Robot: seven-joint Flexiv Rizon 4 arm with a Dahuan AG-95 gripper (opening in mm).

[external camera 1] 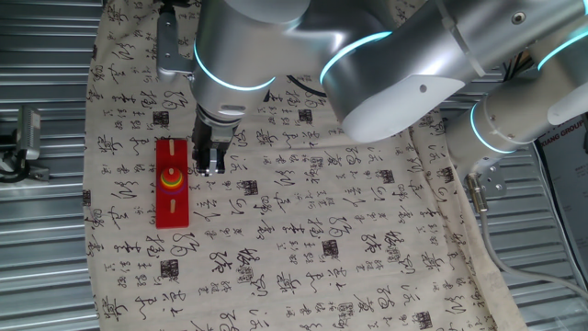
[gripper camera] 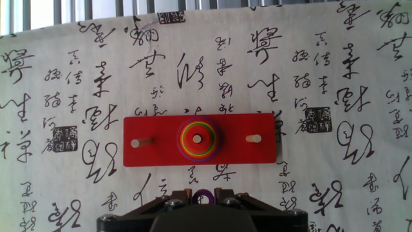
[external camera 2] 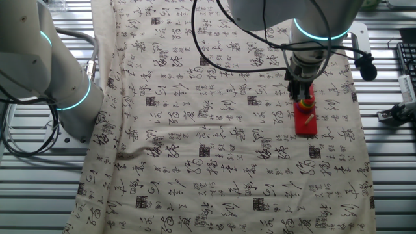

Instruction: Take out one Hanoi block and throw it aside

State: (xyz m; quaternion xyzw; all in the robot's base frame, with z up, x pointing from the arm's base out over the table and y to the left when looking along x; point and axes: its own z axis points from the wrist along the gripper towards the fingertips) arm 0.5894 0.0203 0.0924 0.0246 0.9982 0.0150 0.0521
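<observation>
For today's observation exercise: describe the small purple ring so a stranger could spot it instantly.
Find the red board with three pegs on the calligraphy cloth. Beside its long edge, the gripper holds the purple ring between its fingertips. Unlike the stacked rings on the middle peg, it is off the board.

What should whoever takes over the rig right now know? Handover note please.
Gripper: shut on the purple ring, visible between the fingertips in the hand view.
Red base: flat on the calligraphy cloth, three pegs; the remaining rings are stacked on the middle peg, both outer pegs bare.
Gripper sits just beside the base, off to its long side.
Done: one ring is off the stack and in the grip.
Left: throw it aside on the cloth.
</observation>
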